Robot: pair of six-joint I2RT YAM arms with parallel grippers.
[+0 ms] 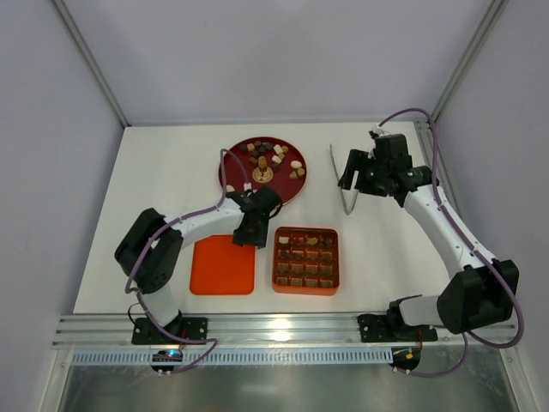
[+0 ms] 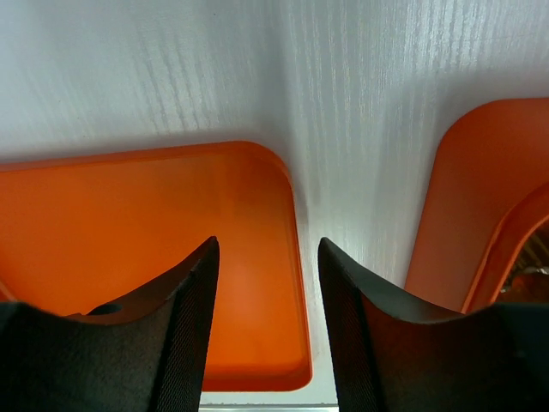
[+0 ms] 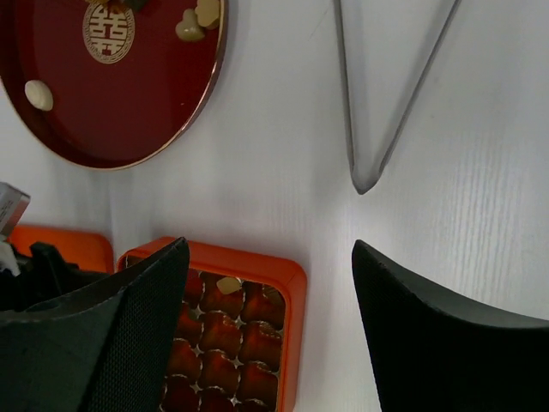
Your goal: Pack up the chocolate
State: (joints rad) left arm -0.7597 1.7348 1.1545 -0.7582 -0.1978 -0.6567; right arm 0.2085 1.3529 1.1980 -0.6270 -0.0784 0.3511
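Jaws apart on both arms, nothing held.
Red plate [image 1: 283, 187] carries loose chocolate [image 1: 268, 154], more sits in the orange box [image 1: 305, 230]; left gripper [image 2: 268, 245] hangs over the lid [image 2: 129, 223] corner beside that box, right gripper [image 3: 270, 249] by the tweezers [image 3: 364, 172], neither touching a piece.

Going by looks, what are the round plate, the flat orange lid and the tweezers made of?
Plate: glossy dark red with a thin gilt rim, probably lacquer or plastic. Lid: smooth, softly shiny orange with rounded moulded corners, likely plastic, possibly painted tin. Tweezers: bare grey reflective strips, metal.
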